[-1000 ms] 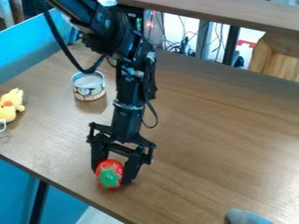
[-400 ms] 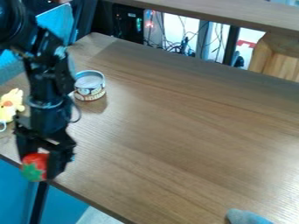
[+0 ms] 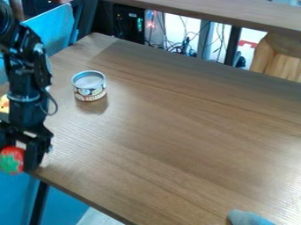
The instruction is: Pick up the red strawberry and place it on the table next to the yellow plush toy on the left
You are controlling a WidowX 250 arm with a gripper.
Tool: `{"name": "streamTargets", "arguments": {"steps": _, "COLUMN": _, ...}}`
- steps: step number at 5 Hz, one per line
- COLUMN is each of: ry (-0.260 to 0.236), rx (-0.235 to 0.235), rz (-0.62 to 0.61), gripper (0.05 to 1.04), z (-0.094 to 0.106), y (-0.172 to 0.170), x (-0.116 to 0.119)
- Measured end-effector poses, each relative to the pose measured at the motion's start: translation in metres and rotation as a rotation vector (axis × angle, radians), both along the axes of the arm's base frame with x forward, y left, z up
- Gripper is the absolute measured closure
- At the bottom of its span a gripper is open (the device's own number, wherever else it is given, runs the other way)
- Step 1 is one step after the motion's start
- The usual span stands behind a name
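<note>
From here I see a table (image 3: 170,127) with a wood-grain top, smooth and satiny, taking a soft sheen toward its right side. The can (image 3: 89,85) has a bare metal lid, dull silver, and a printed label around its side. My gripper (image 3: 13,159) looks like dark, hard plastic or metal; I can't tell which. The red and green strawberry (image 3: 12,160) appears smooth. The grey-blue piece (image 3: 250,217) at the bottom edge looks soft and matt, like cloth.
</note>
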State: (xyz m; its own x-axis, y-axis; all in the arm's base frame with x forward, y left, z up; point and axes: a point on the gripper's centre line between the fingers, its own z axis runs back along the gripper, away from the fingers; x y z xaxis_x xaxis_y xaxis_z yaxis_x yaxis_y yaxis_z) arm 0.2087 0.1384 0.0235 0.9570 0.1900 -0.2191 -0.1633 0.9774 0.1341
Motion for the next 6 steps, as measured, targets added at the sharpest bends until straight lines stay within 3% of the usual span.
{"name": "streamTargets", "arguments": {"steps": 2, "ry": -0.054, "rx": -0.003, "rz": 0.016, "gripper": 0.274, "z": 0.020, "y": 0.008, "x": 0.028}}
{"name": "streamTargets", "arguments": {"steps": 4, "ry": -0.027, "rx": 0.004, "rz": 0.027, "gripper": 0.274, "z": 0.002, "y": 0.013, "x": 0.034}}
{"name": "streamTargets", "arguments": {"steps": 5, "ry": -0.053, "rx": 0.029, "rz": -0.001, "gripper": 0.274, "z": 0.001, "y": 0.014, "x": 0.048}}
{"name": "streamTargets", "arguments": {"steps": 6, "ry": -0.076, "rx": 0.017, "rz": -0.019, "gripper": 0.230, "z": 0.001, "y": 0.013, "x": 0.056}}
